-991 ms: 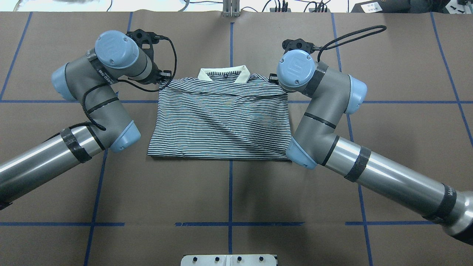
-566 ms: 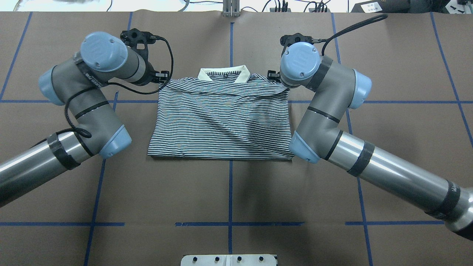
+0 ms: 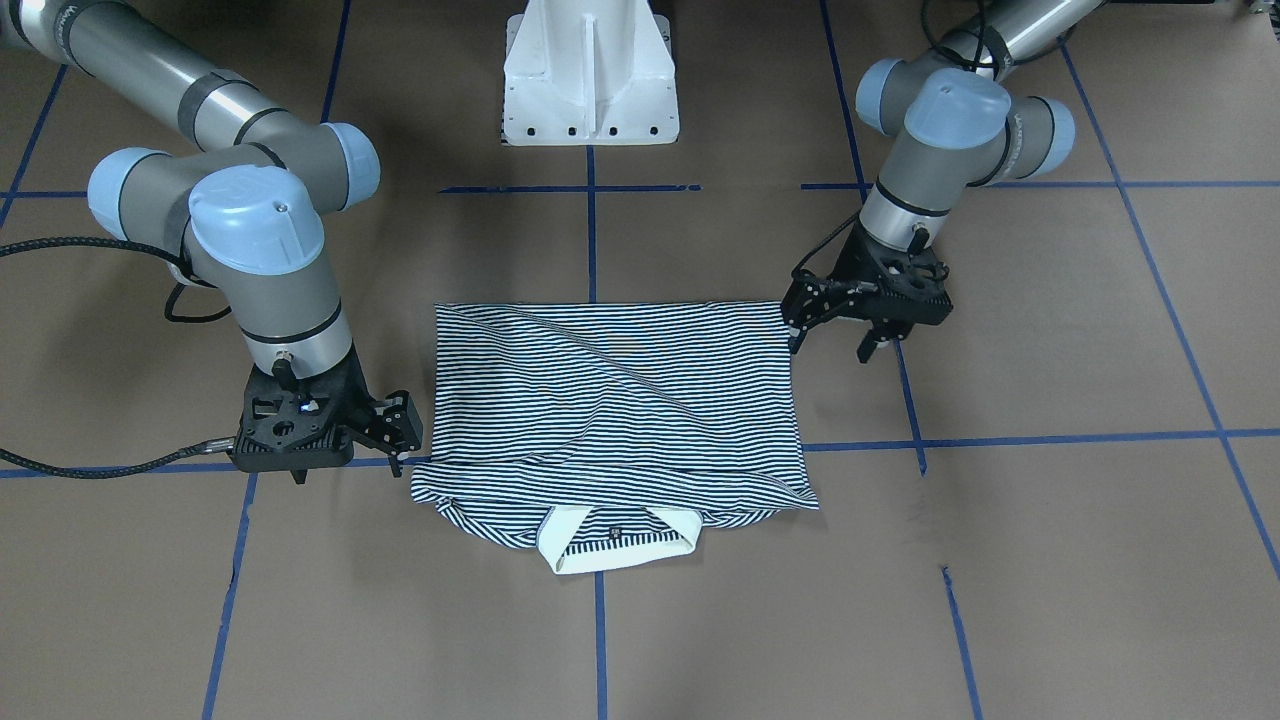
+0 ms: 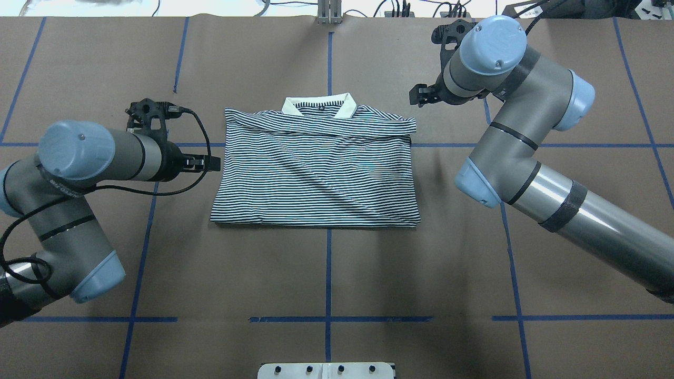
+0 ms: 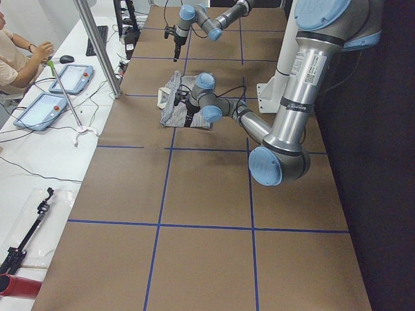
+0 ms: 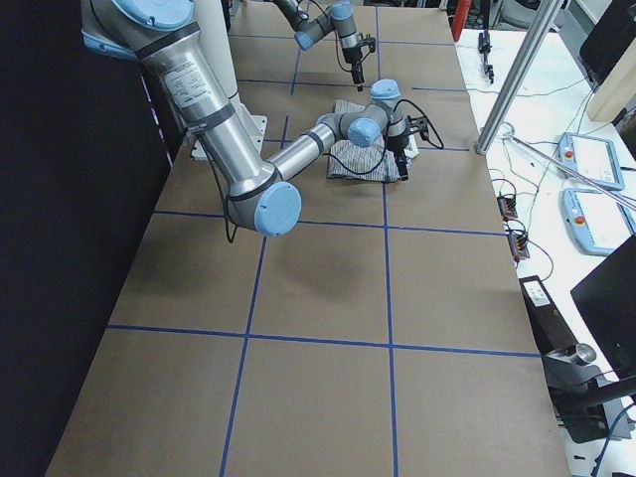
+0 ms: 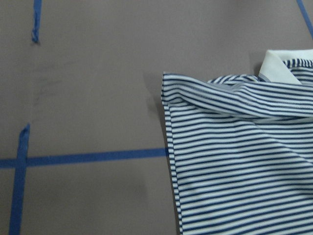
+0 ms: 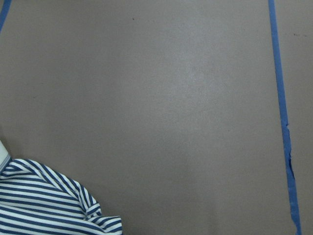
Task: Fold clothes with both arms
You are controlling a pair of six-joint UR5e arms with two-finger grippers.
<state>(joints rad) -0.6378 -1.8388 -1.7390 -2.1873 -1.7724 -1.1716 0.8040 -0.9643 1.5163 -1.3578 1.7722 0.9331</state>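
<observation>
Fingers (image 3: pixel 866 345) of left gripper (image 3: pixel 831 348): spread apart, nothing between them. Right gripper (image 4: pixel 418 96): its two prongs also stand apart with a gap, and it is empty too. Neither wrist view shows its own fingers.

Shirt (image 4: pixel 316 173): lies flat on the table (image 4: pixel 326 273), folded to a rough rectangle. The folded edge is toward the robot and the collar (image 4: pixel 316 105) is on the far side. A flap of striped cloth is turned down just below the collar, and diagonal creases run across the body. It straddles the centre tape line (image 4: pixel 328 263).

Left gripper, overhead view (image 4: pixel 210 163): just beside the shirt's left edge, about mid-height, prongs pointing at the cloth, with a narrow strip of table between them. In the front view one finger sits close to the shirt's corner; I cannot tell if it touches. The left wrist view shows the shirt's left edge and part of the collar, with bare table to the side.

Right gripper, front view (image 3: pixel 400 440): near the collar-side right corner of the shirt. The overhead view puts it beyond that corner, clear of the cloth. The right wrist view is mostly bare table, with a rumpled striped corner at lower left.

Pedestal (image 3: pixel 590 80): white, at the robot's side of the table, on the centre line.
</observation>
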